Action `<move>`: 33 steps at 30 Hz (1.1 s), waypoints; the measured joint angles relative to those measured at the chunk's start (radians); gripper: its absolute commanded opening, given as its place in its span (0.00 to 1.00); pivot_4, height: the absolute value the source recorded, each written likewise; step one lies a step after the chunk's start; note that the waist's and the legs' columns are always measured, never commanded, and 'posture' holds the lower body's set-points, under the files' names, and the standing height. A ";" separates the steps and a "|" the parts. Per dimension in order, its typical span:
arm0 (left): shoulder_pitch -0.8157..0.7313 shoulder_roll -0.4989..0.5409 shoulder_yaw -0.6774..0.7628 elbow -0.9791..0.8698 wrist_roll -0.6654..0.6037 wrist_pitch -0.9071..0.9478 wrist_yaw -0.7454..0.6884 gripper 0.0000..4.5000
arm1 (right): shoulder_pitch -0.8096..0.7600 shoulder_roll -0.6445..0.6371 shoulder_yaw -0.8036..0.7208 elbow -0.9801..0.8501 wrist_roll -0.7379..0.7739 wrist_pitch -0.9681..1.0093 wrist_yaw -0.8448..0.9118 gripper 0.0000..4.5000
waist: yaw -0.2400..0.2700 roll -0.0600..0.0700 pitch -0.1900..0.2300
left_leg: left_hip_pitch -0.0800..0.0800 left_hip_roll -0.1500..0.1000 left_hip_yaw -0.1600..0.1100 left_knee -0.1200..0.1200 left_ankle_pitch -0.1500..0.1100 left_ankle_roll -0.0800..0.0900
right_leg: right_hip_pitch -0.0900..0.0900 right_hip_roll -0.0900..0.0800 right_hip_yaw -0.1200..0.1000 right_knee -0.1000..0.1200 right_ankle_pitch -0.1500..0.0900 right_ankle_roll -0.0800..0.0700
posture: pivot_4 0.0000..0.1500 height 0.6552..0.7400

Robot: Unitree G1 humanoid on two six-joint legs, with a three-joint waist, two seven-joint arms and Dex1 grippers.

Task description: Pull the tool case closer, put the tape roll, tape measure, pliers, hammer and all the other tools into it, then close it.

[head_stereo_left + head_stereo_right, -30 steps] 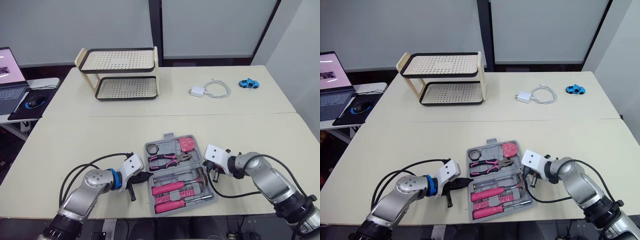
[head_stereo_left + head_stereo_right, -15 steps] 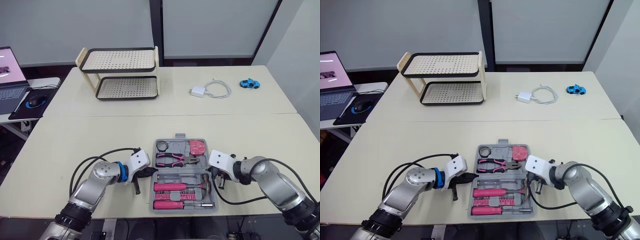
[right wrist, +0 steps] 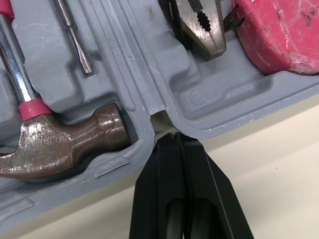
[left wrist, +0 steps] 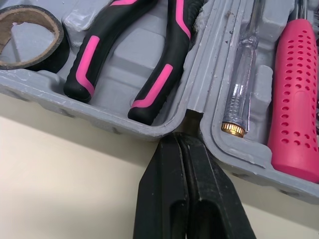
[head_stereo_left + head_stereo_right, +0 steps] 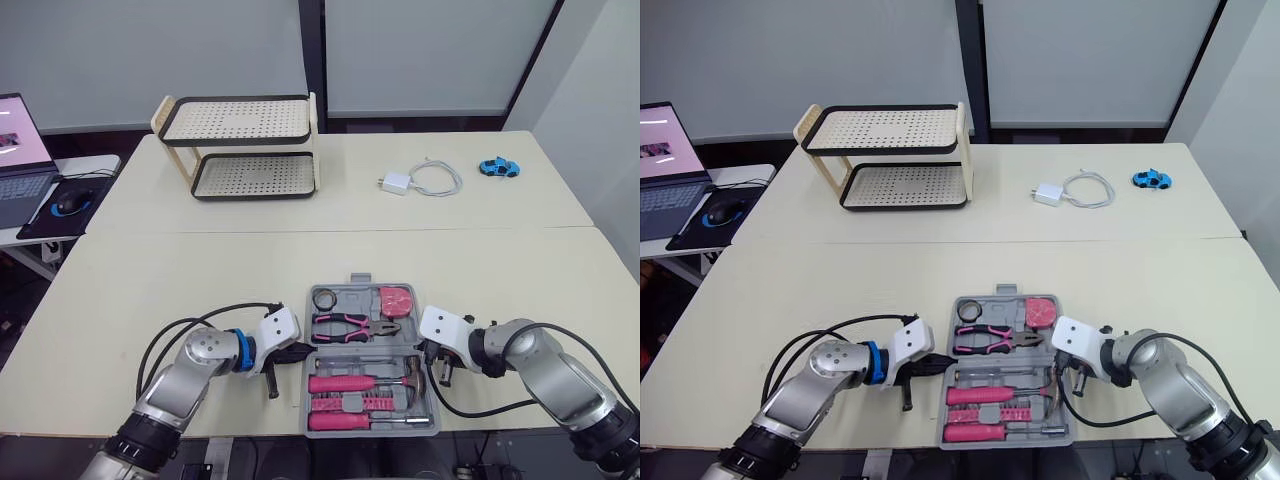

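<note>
1. Both grippers sat nearest, at the front edge of the table. The left gripper (image 4: pixel 182 140) had its fingers pressed together, tips in the hinge notch on the tool case's (image 5: pixel 362 280) left side. The right gripper (image 3: pixel 174 141) was likewise closed on nothing, tips at the hinge notch on the right side.
2. The case lay open and flat between them, already close to the robot, so the pulling looked done.
3. Its near half held the hammer (image 3: pixel 75 144), a pink-handled screwdriver (image 4: pixel 296 99) and a clear-handled one (image 4: pixel 241 94).
4. Its far half held the pliers (image 5: pixel 350 326), tape roll (image 5: pixel 323 297) and pink tape measure (image 5: pixel 397 298).
5. No tools lay loose on the table, so packing seemed complete and only closing the lid remained.
6. Farther off stood a two-tier rack (image 5: pixel 240 145), a charger with cable (image 5: pixel 410 180) and a blue toy car (image 5: pixel 497 167), well apart from the case.
7. A second earlier the case had lain skewed. Now it sat square to the table edge, both grippers having shifted with it.
</note>
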 measured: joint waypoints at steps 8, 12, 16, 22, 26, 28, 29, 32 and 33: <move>-0.008 -0.002 0.000 0.011 0.007 -0.008 0.001 0.00 | 0.000 0.008 -0.004 0.004 0.000 0.003 -0.004 0.01 | 0.000 0.000 0.000 | 0.000 0.000 0.000 0.000 0.000 0.000 | 0.000 0.000 0.000 0.000 0.000 0.000 | 1.00 1.00; -0.011 -0.003 0.000 0.016 0.010 -0.017 0.002 0.00 | 0.000 0.009 -0.005 0.004 0.000 0.003 -0.005 0.01 | -0.001 0.000 0.000 | 0.000 0.000 0.000 0.000 0.000 0.000 | 0.000 0.000 0.000 0.000 0.000 0.000 | 1.00 1.00; -0.011 -0.003 0.000 0.016 0.010 -0.019 0.004 0.00 | 0.000 0.008 -0.005 0.004 0.000 0.003 -0.005 0.01 | -0.001 0.000 0.000 | 0.000 0.000 0.000 0.000 0.000 0.000 | 0.000 0.000 0.000 0.000 0.000 0.000 | 1.00 1.00; -0.001 0.032 0.024 0.003 -0.009 -0.031 -0.007 0.00 | 0.029 -0.021 -0.050 -0.016 0.012 0.008 -0.004 0.01 | 0.000 0.000 0.000 | 0.000 0.000 0.000 0.000 0.000 0.000 | 0.000 0.000 0.000 0.000 0.000 0.000 | 1.00 1.00; 0.002 0.099 0.104 0.015 -0.043 -0.069 -0.037 0.00 | 0.104 -0.081 -0.159 -0.065 0.035 0.016 -0.007 0.01 | 0.001 0.000 0.000 | 0.000 0.000 0.000 0.000 0.000 0.000 | 0.000 0.000 0.000 0.000 0.000 0.000 | 1.00 1.00; -0.011 0.122 0.132 0.019 -0.072 -0.092 -0.074 0.00 | 0.139 -0.096 -0.203 -0.090 0.042 0.006 -0.017 0.01 | 0.001 0.000 0.000 | 0.000 0.000 0.000 0.000 0.000 0.000 | 0.000 0.000 0.000 0.000 0.000 0.000 | 1.00 1.00; -0.020 0.129 0.142 0.014 -0.101 -0.094 -0.107 0.00 | 0.162 -0.096 -0.231 -0.104 0.045 -0.004 -0.024 0.01 | 0.001 0.000 0.000 | 0.000 0.000 0.000 0.000 0.000 0.000 | 0.000 0.000 0.000 0.000 0.000 0.000 | 1.00 1.00; -0.025 0.167 0.144 -0.054 -0.188 -0.087 -0.230 0.00 | 0.217 -0.071 -0.320 -0.141 0.086 -0.028 -0.045 0.01 | 0.000 0.000 0.000 | 0.000 0.000 0.001 0.000 0.000 0.000 | 0.001 0.000 0.000 0.000 0.000 0.000 | 1.00 1.00; -0.025 0.180 0.135 -0.085 -0.201 -0.087 -0.265 0.00 | 0.232 -0.050 -0.350 -0.156 0.101 -0.036 -0.051 0.01 | -0.001 0.000 0.000 | 0.000 0.000 0.001 0.000 0.000 0.000 | 0.001 0.000 0.000 0.000 0.000 0.000 | 1.00 1.00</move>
